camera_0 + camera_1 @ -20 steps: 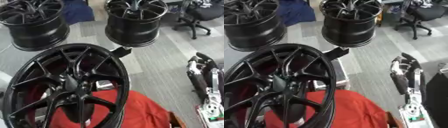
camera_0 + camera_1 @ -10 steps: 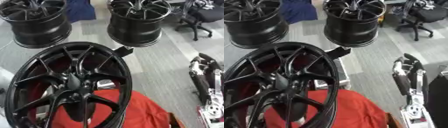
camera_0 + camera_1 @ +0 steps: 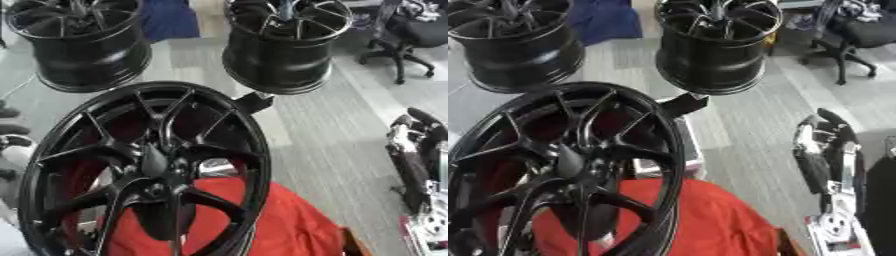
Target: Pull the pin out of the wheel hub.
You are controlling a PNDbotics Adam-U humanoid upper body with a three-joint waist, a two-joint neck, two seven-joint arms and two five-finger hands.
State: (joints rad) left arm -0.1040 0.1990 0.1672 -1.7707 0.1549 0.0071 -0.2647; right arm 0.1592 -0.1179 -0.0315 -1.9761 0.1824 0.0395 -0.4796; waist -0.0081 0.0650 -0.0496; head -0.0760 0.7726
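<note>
A large black wheel hub (image 3: 144, 170) stands tilted on edge in the near left of the view, its spokes meeting at a dark centre; no pin can be made out there. Behind and under the wheel hub lies a red cloth (image 3: 289, 225), showing through the spokes and spreading out to its right. Beyond the wheel hub, two more black rims are held up above the grey carpeted floor (image 3: 324, 135): one rim (image 3: 83, 42) to the far left, another rim (image 3: 715, 42) straight behind it, with a black office chair (image 3: 407, 37) further right. Well to the right of the wheel hub, apart from it, the right robot hand (image 3: 824, 150) hangs with its fingers half curled, touching nothing. Whether the pale and dark shapes just left of the wheel hub belong to the left robot hand cannot be told.
</note>
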